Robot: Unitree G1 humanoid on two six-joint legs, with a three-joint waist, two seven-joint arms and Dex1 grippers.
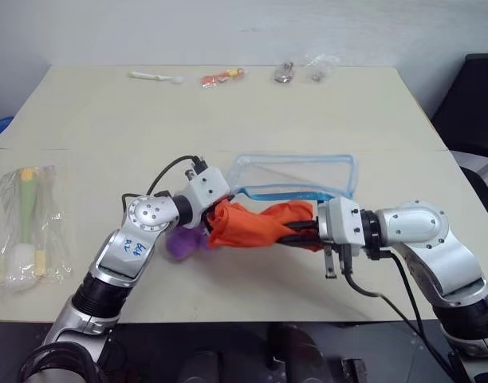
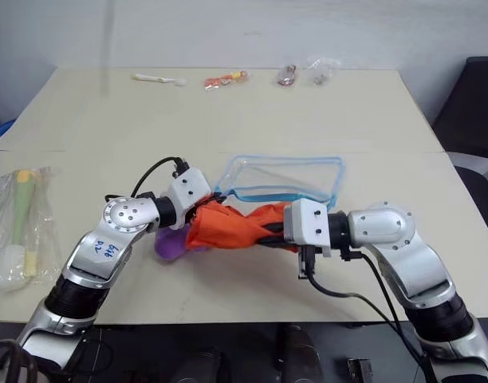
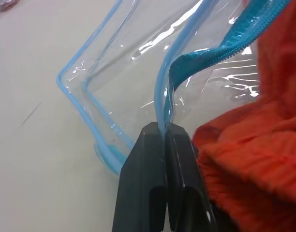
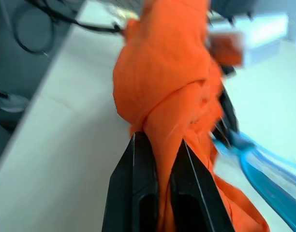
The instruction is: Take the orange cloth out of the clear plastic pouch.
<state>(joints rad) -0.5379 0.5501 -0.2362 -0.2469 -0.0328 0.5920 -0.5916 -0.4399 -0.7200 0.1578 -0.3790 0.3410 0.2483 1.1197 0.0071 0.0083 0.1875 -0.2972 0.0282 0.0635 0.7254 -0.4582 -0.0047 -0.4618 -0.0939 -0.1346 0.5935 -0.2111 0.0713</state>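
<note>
While left claw (image 3: 165, 133) pinches pouch (image 1: 296, 177) trim (cloth (image 1: 256, 223) alongside), far table (image 1: 228, 112) holds small items.

I see pouch (image 1: 296, 177) at mid bench (image 1: 228, 112), cloth (image 1: 256, 223) just in front of it, strung between my two arms. Plush toy (image 1: 183, 242) at cloth's left end, on bench. Bagged brush (image 1: 27, 227) far left. Small items (image 1: 224, 76) in row along far edge.
</note>
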